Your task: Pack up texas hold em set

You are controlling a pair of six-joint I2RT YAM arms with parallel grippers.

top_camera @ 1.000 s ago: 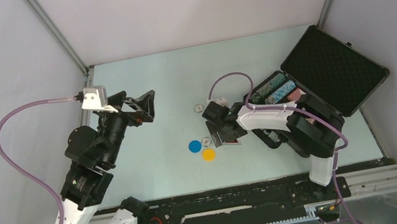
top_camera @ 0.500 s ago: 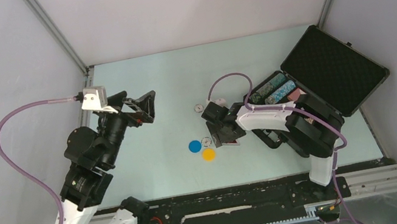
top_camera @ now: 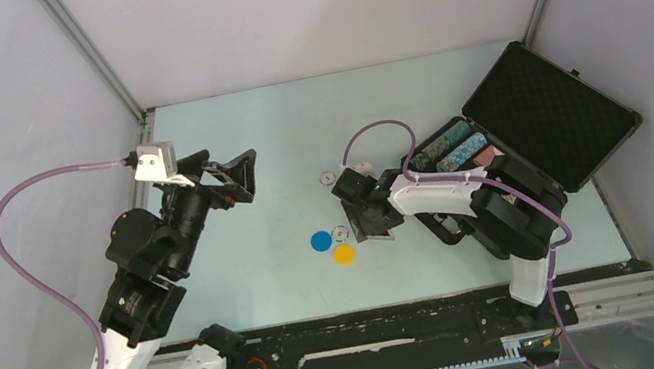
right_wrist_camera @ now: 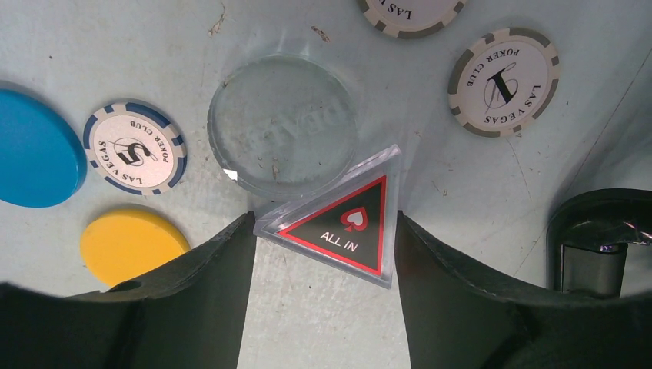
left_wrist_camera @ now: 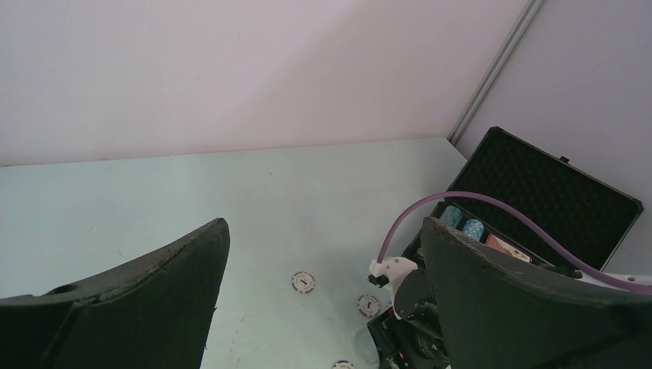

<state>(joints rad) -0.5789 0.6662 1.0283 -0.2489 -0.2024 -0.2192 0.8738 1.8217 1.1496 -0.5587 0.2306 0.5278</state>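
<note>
Pale table (top_camera: 221,122) | left gripper (left_wrist_camera: 323,227) spread wide | right gripper (right_wrist_camera: 324,224) flanks red triangular marker (right_wrist_camera: 344,221), clench unclear

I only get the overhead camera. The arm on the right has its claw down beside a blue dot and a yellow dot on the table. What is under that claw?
Observer: A clear plastic triangular marker with a red-edged black face reading ALL IN. It lies flat on the pale table, between the black fingers of the right gripper.
Operator: So is it gripped?
Observer: The fingers stand right against its two sides. Whether they press it, I cannot tell.
Operator: Anything else down there that I miss?
Observer: A clear round disc lies against the marker's upper edge, hard to make out on the table.
</note>
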